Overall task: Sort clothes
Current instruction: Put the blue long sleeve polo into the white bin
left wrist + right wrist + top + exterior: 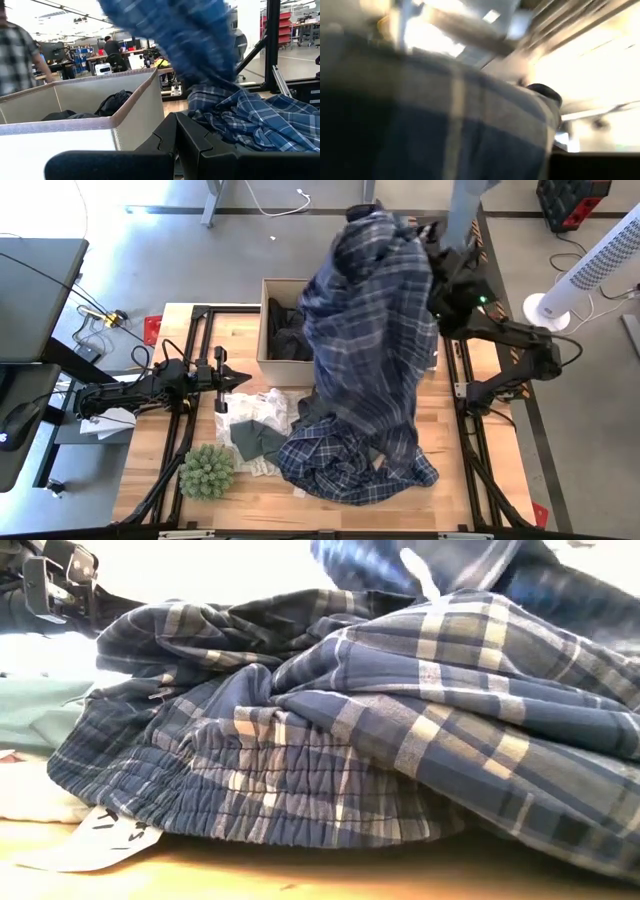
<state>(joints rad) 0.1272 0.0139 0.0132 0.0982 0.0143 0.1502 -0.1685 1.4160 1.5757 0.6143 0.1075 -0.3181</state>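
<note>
A big blue-and-white plaid garment (380, 730) fills almost the whole low view. It lies in a bumpy heap on the wooden desk (300, 875). Its gathered, stretchy edge (the part with many little folds) faces the camera, low down. More of the same plaid cloth goes up and out past the top of the picture, and it looks blurry there. A white tag (105, 835) with dark marks sticks out from under the heap and rests on the desk. To the left lie a pale green cloth (35, 715) and a white cloth (30, 802). A dark piece of robot arm (55, 585) shows in the top left corner.
</note>
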